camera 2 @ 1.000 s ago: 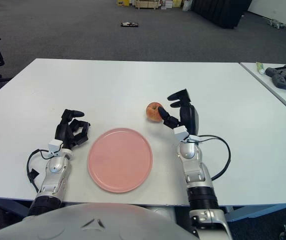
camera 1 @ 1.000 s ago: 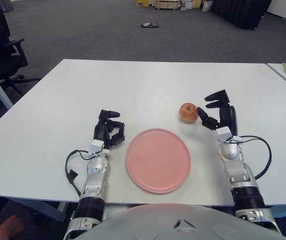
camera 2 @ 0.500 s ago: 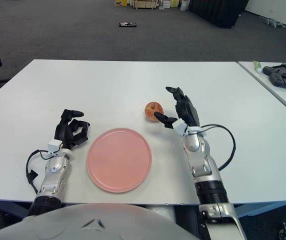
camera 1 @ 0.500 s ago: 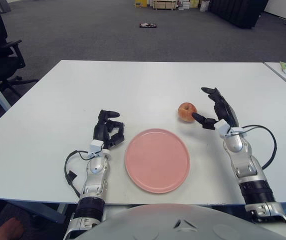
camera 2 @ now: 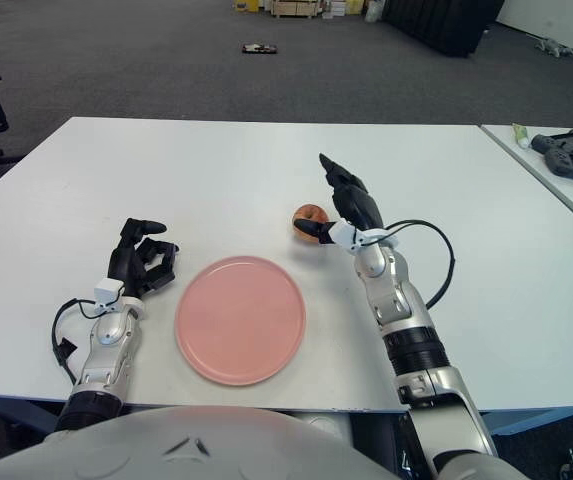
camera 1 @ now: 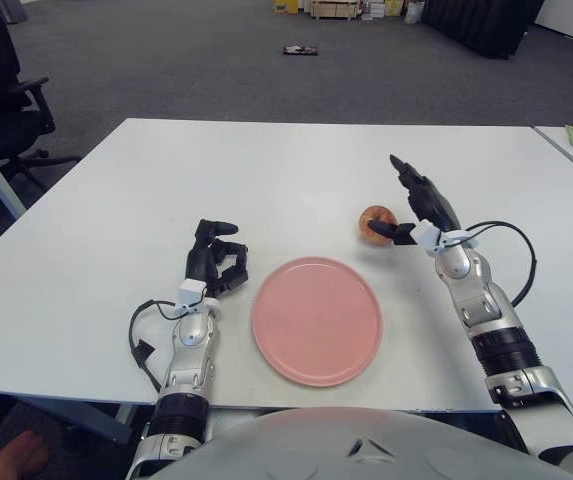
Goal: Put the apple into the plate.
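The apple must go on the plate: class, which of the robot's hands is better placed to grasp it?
Right. The right hand is open beside the apple, beyond the plate. The left hand sits curled left of the plate.

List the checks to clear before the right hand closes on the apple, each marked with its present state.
1. Right hand open around the apple: not ok, fingers spread, but the thumb is over it and the others off beyond its right side.
2. Apple held: not ok, it sits on the table with the fingers not closed.
3. Plate free to receive: ok, nothing lies in it.
4. Route from apple to plate: ok, bare table between them.
5. Left hand out of the way: ok, it shows left of the plate, curled and holding nothing.
6. Far side of the apple gripped: not ok, the hand is not yet around it.
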